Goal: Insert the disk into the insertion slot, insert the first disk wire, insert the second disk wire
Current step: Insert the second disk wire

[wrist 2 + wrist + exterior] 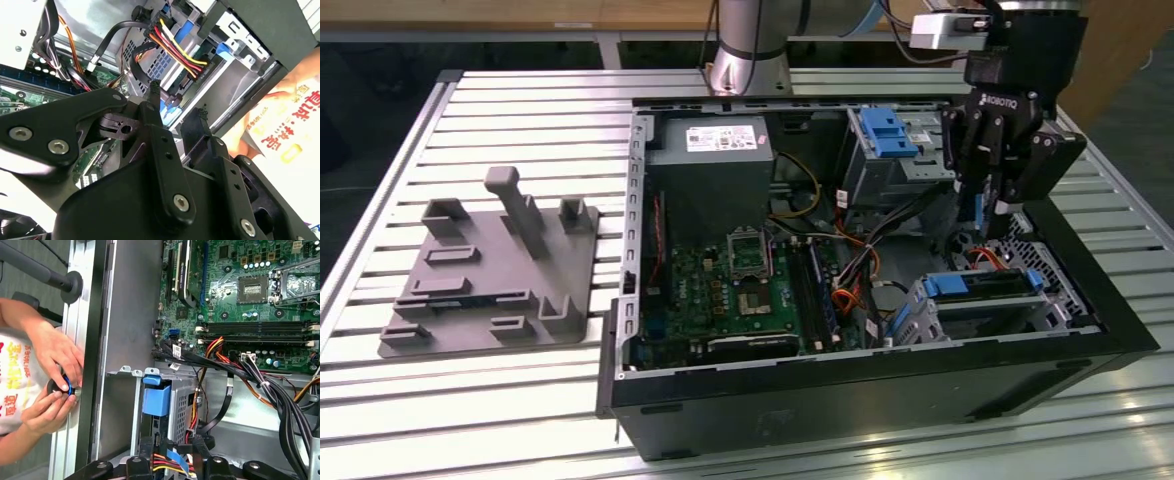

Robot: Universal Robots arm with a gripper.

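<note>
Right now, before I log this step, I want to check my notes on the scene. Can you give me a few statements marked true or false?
1. The disk lies in the insertion slot. True.
2. The gripper is above the grey fixture. False: it hangs over the open computer case, at the exterior view's right.
3. In the first wrist view, a person's hands are just outside the case's wall. True.
4. The fixture stands at the exterior view's right of the case. False: it stands at the exterior view's left of it.
</note>
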